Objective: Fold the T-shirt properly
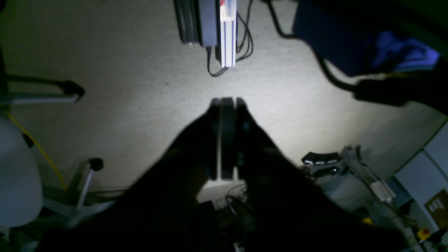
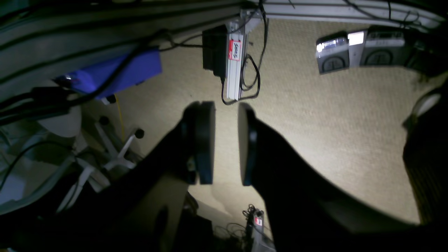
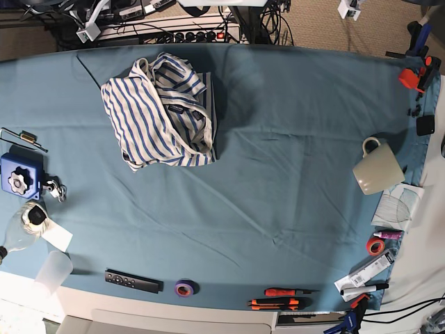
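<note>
Left gripper (image 1: 226, 105) pressed together, holding nothing, aimed at beige carpet (image 1: 133, 91). Right gripper (image 2: 225, 140) spread, gap empty, a power strip (image 2: 233, 66) and black cable beyond the fingertips. Striped T-shirt (image 3: 161, 115) bunched in a heap on the teal tablecloth (image 3: 278, 181), well apart from both sets of fingers, both seen at the top edge of the base view. Cream mug (image 3: 377, 168) far to one side.

both wrist views are dim, with a bright patch on the carpet in the middle and dark vignetted corners; the near parts are black and blurred. the base view is evenly lit and sharp.
</note>
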Motion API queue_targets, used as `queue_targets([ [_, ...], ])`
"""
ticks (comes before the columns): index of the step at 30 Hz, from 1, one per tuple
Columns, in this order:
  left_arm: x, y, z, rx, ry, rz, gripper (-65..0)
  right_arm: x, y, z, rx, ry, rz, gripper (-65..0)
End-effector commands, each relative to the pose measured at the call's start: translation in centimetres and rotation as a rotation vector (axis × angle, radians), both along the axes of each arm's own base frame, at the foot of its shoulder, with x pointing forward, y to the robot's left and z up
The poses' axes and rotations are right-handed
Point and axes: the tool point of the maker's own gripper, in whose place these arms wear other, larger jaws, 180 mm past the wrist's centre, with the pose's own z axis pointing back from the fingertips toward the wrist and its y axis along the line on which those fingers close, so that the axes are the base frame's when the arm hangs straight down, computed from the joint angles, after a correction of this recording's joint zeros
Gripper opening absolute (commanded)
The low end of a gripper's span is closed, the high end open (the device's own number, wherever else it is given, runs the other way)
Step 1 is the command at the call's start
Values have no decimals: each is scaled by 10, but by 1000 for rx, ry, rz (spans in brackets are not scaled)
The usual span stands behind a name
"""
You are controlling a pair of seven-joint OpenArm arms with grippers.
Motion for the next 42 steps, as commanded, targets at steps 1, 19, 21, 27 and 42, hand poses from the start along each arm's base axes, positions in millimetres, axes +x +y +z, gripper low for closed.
queue_targets([
  [1,0,2,-2,-3,-2,7,-650,-9,-8,-2,-22,33,2,-525],
  [19,3,12,-119,1,54,119,-650,-23,-35,-112,-66,209,-119,-525],
  [21,4,11,-128,-5,41,134,-650,-25,-34,-124,-91,210,-51,-525],
  [27,18,19,-152,52,-79,113,-650,-9,-13,-155,-125,124,157,-525],
  [42,30,14,-185,59,-45,134,-650,52,-44,-191,-501,-289,327,-525],
])
